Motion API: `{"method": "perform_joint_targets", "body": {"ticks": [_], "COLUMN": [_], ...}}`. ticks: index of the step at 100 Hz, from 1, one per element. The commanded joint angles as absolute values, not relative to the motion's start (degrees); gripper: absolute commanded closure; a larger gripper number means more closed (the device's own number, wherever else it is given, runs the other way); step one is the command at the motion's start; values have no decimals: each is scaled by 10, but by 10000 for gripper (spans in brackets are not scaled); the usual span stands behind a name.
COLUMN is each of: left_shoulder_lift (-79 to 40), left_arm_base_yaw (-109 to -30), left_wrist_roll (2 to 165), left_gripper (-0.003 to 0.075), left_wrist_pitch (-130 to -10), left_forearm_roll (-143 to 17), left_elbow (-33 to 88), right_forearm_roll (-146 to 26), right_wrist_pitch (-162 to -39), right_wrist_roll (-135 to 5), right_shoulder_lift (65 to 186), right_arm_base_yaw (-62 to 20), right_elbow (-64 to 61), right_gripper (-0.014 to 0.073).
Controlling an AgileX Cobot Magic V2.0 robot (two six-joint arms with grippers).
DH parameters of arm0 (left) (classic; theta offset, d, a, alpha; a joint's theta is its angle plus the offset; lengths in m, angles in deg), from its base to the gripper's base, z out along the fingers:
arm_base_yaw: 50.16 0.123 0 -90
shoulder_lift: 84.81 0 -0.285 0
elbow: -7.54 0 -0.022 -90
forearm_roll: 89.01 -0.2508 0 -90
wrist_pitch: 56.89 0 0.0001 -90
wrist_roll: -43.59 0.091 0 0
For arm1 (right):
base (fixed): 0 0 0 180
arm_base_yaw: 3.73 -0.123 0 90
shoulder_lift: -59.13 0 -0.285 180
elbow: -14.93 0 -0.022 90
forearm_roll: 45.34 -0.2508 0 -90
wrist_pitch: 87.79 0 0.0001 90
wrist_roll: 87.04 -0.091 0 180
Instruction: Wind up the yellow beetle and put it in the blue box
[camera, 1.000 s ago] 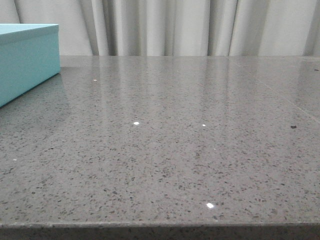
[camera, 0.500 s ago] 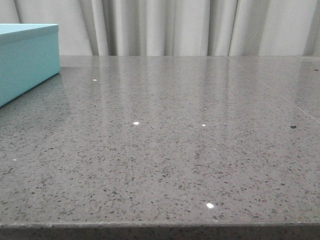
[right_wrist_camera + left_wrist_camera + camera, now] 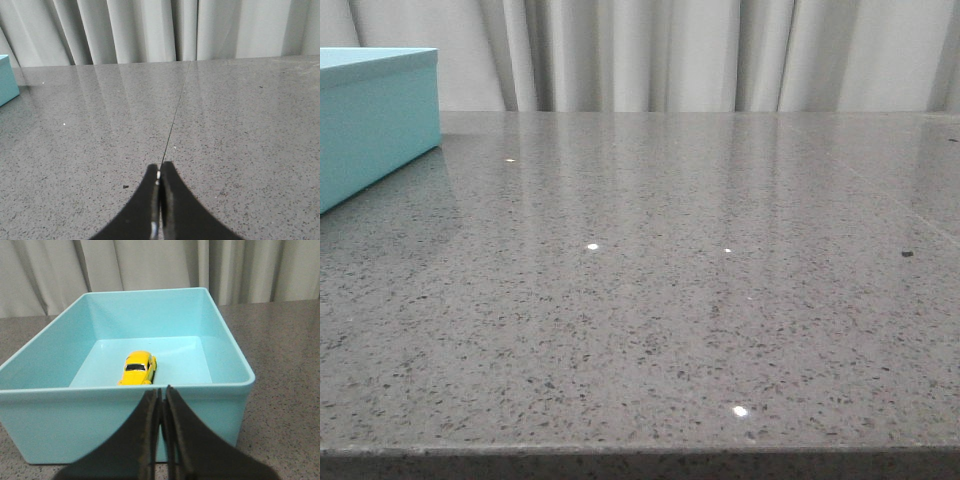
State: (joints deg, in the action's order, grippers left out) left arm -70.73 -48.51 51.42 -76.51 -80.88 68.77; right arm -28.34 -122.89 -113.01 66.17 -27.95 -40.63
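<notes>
The yellow beetle [image 3: 138,368] stands on its wheels on the floor of the open blue box [image 3: 40,415], near the box's near wall, in the left wrist view. My left gripper [image 3: 163,390] is shut and empty, outside the box, just short of its near rim. The blue box also shows at the far left of the front view [image 3: 370,115] and as a corner in the right wrist view [image 3: 6,80]. My right gripper [image 3: 159,167] is shut and empty above the bare table. Neither gripper shows in the front view.
The grey speckled table [image 3: 670,280] has a thin seam line [image 3: 175,115] running away from my right gripper. Pale curtains [image 3: 670,50] hang behind the table's far edge. The table's front edge lies along the bottom of the front view.
</notes>
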Motion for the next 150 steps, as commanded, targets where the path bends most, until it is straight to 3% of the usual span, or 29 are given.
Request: {"method": "perform_joint_targets", "body": {"ticks": [1,23,57,150], "left_shoulder_lift": [-703,-725,-791,-791], "left_arm_base_yaw": [-501,-502,-507,-508], "left_wrist_roll": [480,451,406,403], "left_gripper": [738,738,738,738], "left_wrist_pitch": [-684,-600,-577,-608], "left_forearm_roll": [-836,-859,-867,-865], "left_elbow": [690,758,861,860], "right_forearm_roll": [-268,-268,-268,-268], "right_wrist_pitch": [-1180,-1180,-1180,-1180], "right_wrist_roll": [-1125,-1125,-1125,-1125], "right_shoulder_lift": [651,651,651,651], "right_arm_base_yaw": [-278,-278,-278,-278], "right_elbow": [-393,-393,-394,-394], "right_gripper": [662,662,662,662]}}
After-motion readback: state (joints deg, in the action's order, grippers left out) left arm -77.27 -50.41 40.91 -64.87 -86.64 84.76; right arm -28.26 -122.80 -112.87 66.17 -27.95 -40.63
